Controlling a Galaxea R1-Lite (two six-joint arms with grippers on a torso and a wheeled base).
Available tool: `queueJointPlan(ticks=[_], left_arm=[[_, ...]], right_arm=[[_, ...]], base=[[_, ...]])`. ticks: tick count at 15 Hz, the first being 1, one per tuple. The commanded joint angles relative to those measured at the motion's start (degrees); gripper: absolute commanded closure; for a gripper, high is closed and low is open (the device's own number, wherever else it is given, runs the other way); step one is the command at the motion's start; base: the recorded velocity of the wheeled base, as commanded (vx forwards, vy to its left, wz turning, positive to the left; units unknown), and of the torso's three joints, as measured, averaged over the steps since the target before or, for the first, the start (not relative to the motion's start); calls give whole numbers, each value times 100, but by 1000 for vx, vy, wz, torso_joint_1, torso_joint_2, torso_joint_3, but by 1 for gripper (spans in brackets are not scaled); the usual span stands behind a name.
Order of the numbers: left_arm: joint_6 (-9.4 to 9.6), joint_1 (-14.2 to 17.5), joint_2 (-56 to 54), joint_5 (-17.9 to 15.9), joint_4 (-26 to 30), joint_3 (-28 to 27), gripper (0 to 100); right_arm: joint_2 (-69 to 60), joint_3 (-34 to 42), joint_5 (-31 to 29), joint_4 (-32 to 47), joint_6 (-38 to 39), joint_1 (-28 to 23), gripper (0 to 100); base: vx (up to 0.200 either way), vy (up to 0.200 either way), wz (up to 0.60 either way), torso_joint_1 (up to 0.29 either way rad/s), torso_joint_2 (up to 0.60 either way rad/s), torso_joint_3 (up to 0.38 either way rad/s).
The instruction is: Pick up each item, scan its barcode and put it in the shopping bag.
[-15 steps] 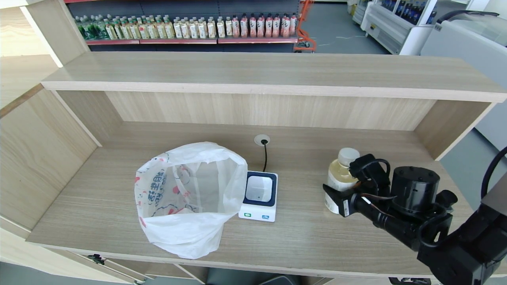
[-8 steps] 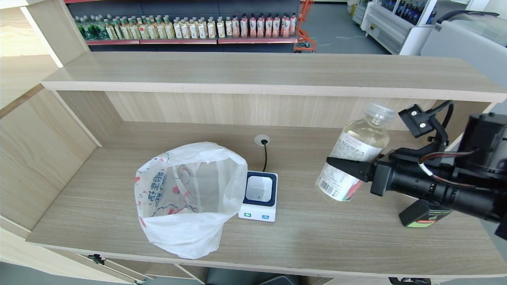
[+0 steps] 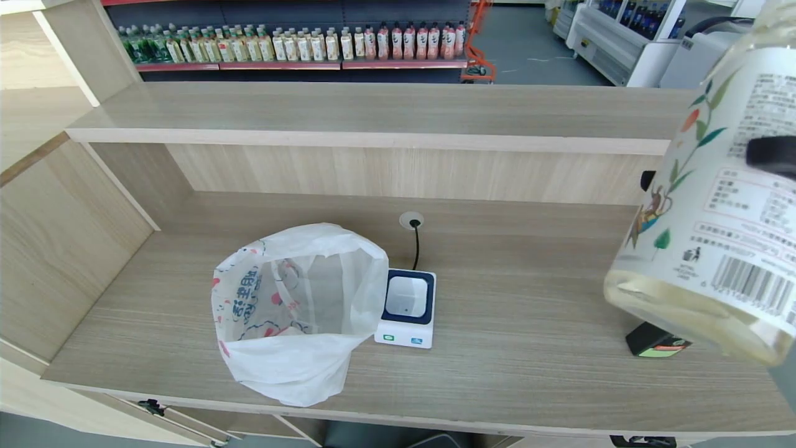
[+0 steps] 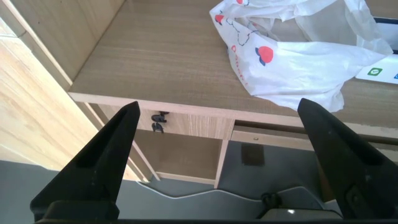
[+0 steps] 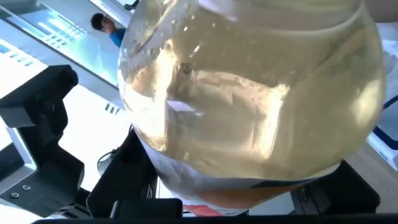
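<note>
Head view: I saw right gripper (image 5: pixel 236 193) pinching bottle (image 3: pixel 709 205) off the bench (image 3: pixel 522 311); left gripper (image 4: pixel 219 107) out of view.

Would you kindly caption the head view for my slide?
Bottle held high near the camera; open bag and scanner on counter.

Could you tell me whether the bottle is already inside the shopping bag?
No, the bottle hangs in the air, apart from the shopping bag.
</note>
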Motion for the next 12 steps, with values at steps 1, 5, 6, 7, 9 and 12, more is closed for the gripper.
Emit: queueJointPlan(ticks=[1,5,6,7,9,12], left_arm=[[-4,1,-2,4,-1,0,0],[-4,1,-2,4,-1,0,0],[-4,1,-2,4,-1,0,0],[-4,1,-2,4,-1,0,0],[-4,1,-2,4,-1,0,0],[-4,1,-2,4,-1,0,0]], right_arm=[[-262,-6,260,-1,148,2,100],[-394,20,743,-1,517,2,100],[-420,29,884,7,553,2,100],[-429,29,919,25,553,2,100],[-490,73,945,25,597,2,100],[-605,99,1033,-1,957,37,100]], base=[[0,0,0,0,0,0],[0,0,0,0,0,0],[0,0,0,0,0,0],[0,0,0,0,0,0],[0,0,0,0,0,0],[0,0,0,0,0,0]])
